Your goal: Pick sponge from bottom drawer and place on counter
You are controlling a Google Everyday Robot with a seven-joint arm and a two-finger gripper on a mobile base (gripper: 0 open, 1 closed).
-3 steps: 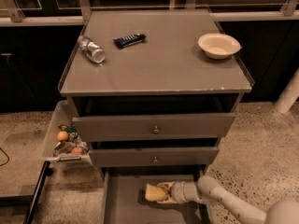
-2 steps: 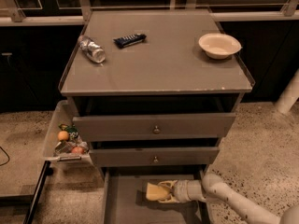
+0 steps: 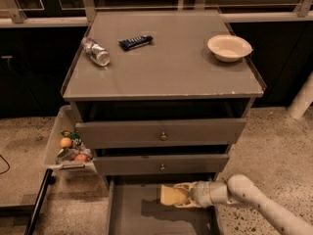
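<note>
Nearest me, the bottom drawer [image 3: 142, 217] stands pulled out, with its low left wall along one side and bare grey floor across most of the left and middle. That is the open room I have down here. My gripper [image 3: 176, 195] reaches in from the right, low over the drawer's right half, and the arm [image 3: 259, 207] trails off to the lower right corner. The one sponge [image 3: 167, 196] is clamped between the two cream fingers [image 3: 184, 185], one above it and one below. It casts a shadow on the floor beneath, so it looks raised off the drawer. Its free end points left and the part I can see runs left to right, in line with the arm.

Just above hang two knobbed drawers [image 3: 163, 136], both partly out, their fronts overhanging the back of the bottom one. A side bin [image 3: 53, 140] of fruit hangs at the left.

Farthest is the counter [image 3: 171, 72], its front edge chipped. It carries one bottle [image 3: 96, 51] lying at the left, one dark bar [image 3: 135, 42] and one white bowl [image 3: 229, 47] near the right rim, leaving the centre and front bare.
</note>
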